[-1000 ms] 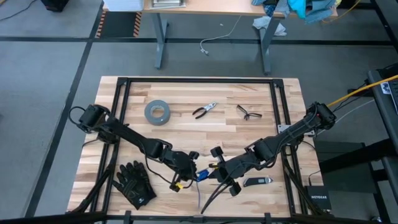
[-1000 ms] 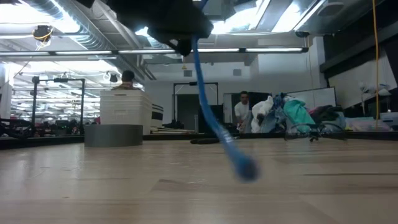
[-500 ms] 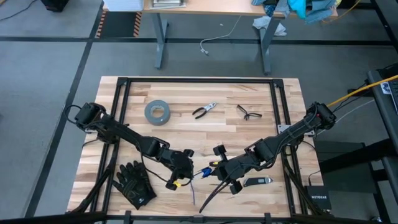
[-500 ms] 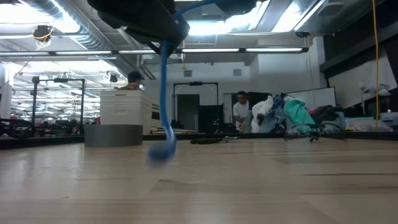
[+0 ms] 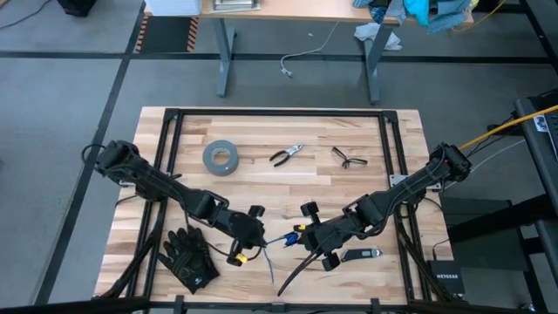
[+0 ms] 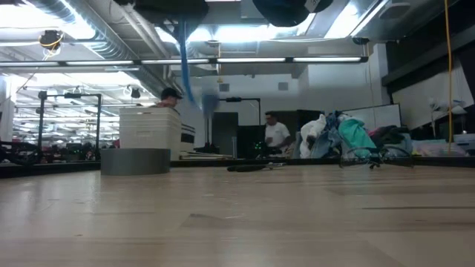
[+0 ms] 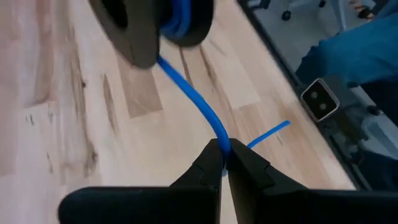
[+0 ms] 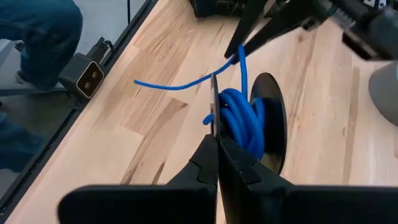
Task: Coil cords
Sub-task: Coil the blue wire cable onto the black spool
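The cord is bright blue here. Its small coil [image 8: 241, 127] sits at the tips of my right gripper [image 5: 305, 232], which is shut on the rim of its spool above the table's near middle. A straight run [image 7: 193, 93] leads from the coil to my left gripper [image 5: 254, 237], which is shut on the cord a short way to the left. Past the left fingers the free end [image 7: 270, 132] sticks out in the air. In the low view the cord [image 6: 183, 55] hangs clear of the table. My left gripper pinches a single strand of the blue cord [image 7: 222, 140] between its two fingertips, across the cord. The strand runs straight to the coil on one side, and its short free end juts out on the other, clear of the table. My right gripper pinches the thin black rim of the coil's spool between its two fingers at one side of the coil. The coil stands on edge past the fingertips, lifted above the table.
A grey tape roll [image 5: 221, 158] and two pairs of pliers lie at the far half. Black gloves [image 5: 187, 256] lie near left and a small dark tool [image 5: 360, 254] near right. A dark strap [image 5: 295, 272] trails toward the near edge.
My left gripper has gone a little toward the table's left edge, away from the right gripper, so the run of cord between them has grown longer. The cord's free end, which hung down near the tabletop, has swung left and risen well clear of it.
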{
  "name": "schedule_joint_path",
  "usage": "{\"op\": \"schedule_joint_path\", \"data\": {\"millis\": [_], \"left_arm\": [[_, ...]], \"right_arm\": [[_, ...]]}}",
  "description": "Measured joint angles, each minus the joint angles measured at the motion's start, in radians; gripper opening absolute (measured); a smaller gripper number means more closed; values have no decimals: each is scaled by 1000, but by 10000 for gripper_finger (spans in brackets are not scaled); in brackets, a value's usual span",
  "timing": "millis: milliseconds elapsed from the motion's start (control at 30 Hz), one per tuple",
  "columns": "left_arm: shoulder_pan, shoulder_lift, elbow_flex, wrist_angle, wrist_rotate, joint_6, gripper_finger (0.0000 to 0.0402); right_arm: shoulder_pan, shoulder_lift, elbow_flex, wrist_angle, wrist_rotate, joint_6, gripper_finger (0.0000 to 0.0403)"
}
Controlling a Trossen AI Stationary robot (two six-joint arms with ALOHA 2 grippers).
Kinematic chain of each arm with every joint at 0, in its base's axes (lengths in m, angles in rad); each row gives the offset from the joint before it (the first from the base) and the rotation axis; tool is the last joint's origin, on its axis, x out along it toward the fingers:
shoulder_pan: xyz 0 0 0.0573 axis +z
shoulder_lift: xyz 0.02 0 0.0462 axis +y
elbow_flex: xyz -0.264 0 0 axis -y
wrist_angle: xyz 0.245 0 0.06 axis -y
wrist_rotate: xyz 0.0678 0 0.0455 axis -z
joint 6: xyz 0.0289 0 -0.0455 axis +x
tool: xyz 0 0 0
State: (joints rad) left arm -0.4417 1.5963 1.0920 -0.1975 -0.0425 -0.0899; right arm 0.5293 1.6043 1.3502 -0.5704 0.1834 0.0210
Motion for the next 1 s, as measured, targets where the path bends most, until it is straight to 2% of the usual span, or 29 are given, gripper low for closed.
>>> {"op": "schedule_joint_path", "data": {"millis": [333,500,667,900,1000], "left_arm": [[-34,-55,0,5,-101,31,6],[-39,-56,0,43,-131,107,6],[-47,-56,0,79,-174,228,6],[-86,-56,0,75,-373,336,6],[-99,-56,0,76,-417,361,6]], "right_arm": [[0,0,0,15,-19,12,1],[0,0,0,58,-70,12,1],[-7,1,0,63,-70,32,1],[-28,1,-3,34,-59,70,1],[-28,1,-20,36,-60,77,1]]}}
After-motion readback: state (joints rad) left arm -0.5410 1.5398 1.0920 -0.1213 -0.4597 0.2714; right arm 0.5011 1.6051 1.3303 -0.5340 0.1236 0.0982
